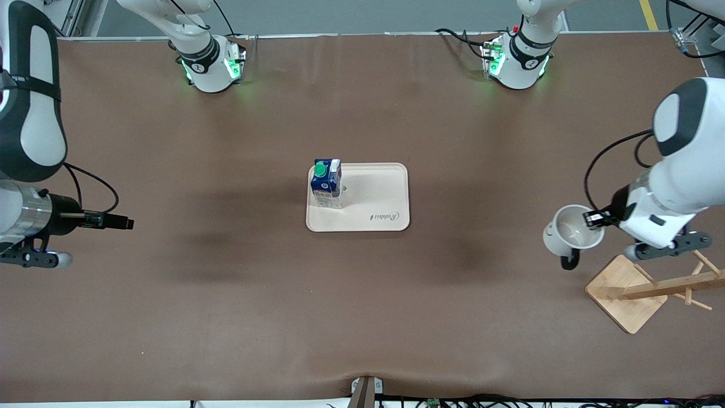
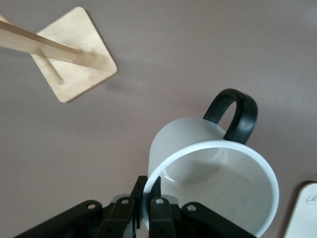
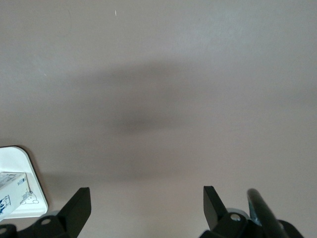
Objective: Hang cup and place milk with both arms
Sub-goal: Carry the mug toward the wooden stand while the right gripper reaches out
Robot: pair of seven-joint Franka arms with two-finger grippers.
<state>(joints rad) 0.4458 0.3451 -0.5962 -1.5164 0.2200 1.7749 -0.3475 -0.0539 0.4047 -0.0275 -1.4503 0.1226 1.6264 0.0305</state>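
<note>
The cup [image 1: 569, 229], a white mug with a black handle, hangs tilted in the air at the left arm's end of the table. My left gripper [image 1: 595, 218] is shut on its rim, one finger inside and one outside. In the left wrist view the cup [image 2: 198, 144] fills the lower part, with the gripper [image 2: 148, 191] pinching its rim; the smiley face is hidden. The milk [image 1: 327, 184] stands upright on a cream tray [image 1: 374, 209] at the table's middle. My right gripper [image 1: 127, 223] is open and empty over bare table at the right arm's end, moving; the right wrist view also shows it open [image 3: 147, 203].
A wooden cup rack [image 1: 628, 294] with a square base stands just nearer the front camera than the held cup; it also shows in the left wrist view [image 2: 74, 54]. The right wrist view catches the tray's corner [image 3: 22, 163] and part of the milk [image 3: 12, 191].
</note>
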